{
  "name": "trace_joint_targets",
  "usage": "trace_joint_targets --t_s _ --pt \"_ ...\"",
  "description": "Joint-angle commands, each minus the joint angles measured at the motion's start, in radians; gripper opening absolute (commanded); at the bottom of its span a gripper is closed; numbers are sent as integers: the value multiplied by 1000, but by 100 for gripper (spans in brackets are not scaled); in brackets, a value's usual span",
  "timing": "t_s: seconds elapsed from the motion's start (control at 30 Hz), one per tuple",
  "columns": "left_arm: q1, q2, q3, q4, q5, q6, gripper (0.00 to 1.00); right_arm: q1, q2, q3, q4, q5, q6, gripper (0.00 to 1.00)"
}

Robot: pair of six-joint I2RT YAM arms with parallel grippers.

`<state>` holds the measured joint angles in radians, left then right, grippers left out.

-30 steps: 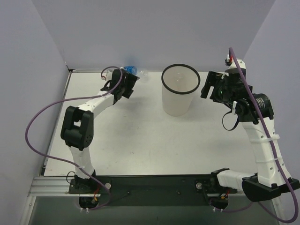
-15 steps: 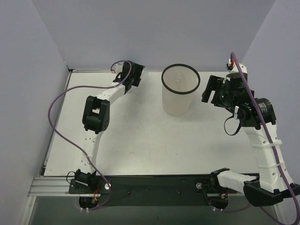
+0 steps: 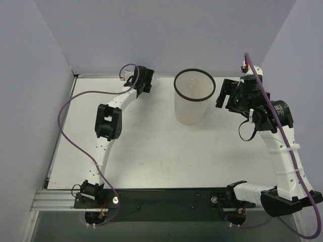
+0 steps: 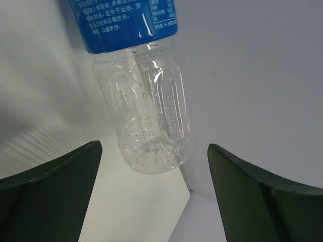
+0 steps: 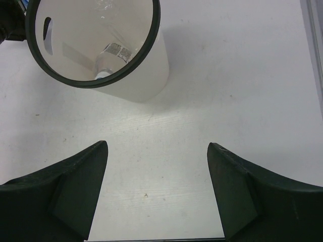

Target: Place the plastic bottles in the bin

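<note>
The left fingers [image 4: 50, 186] are open wide. The bottle with the blue label [image 4: 151, 116] sits between them, but they do not touch it. This bottle is by the far edge of the table [image 3: 151, 146], a little to the left of the bin [image 3: 191, 111]. The bin stands upright near the middle of the far edge. Another bottle [image 5: 113, 55] is inside the bin, its white cap low down. The right fingers [image 5: 60, 191] are open wide too and hold nothing. They hang over the table, right of the bin.
</note>
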<state>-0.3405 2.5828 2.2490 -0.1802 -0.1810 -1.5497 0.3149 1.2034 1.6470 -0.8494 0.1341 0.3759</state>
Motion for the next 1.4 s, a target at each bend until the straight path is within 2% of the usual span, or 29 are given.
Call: trace_joint_targets --t_s 0.0,0.13,0.2,0.37,0.43,0.47,0.5,0.63,0.67,0.73,0.77,1.0,1.07,1.2,1.33,1.37 --pt "0 62 115 -67 -25 -82 98 4 21 42 -14 30 18 74" --pt "-3 146 222 -94 -40 -104 97 4 28 50 -19 35 18 74" --pt "0 180 245 -55 -55 -110 92 6 33 57 -25 36 21 74" --pt "24 266 319 -2 -51 -135 62 6 39 66 -37 33 20 74" --pt "31 261 305 14 -41 -122 51 6 39 70 -43 32 15 74" --pt "35 241 287 27 -25 -110 40 7 41 71 -43 32 12 74" --pt "37 223 264 53 -17 -87 36 7 44 71 -45 32 9 74" --pt "37 64 30 139 6 -20 36 6 44 63 -45 25 -11 74" --pt "37 -17 -93 165 9 0 36 6 41 62 -45 27 -14 74" --pt "37 -143 -199 237 21 55 36 4 35 59 -45 22 -23 74" --pt "37 -186 -310 255 26 74 36 3 32 54 -45 13 -25 74" --pt "25 -548 -645 340 110 310 36 -2 -39 -21 -28 -19 -38 74" --pt "17 -653 -689 334 146 408 32 -5 -57 -42 -25 -25 -46 74" --pt "-24 -794 -732 271 173 603 32 -10 -113 -85 -22 -37 -55 74" --pt "-104 -897 -700 194 172 779 32 -13 -149 -111 -23 -44 -65 74" --pt "-156 -909 -694 186 161 840 32 -11 -160 -118 -22 -44 -68 74"
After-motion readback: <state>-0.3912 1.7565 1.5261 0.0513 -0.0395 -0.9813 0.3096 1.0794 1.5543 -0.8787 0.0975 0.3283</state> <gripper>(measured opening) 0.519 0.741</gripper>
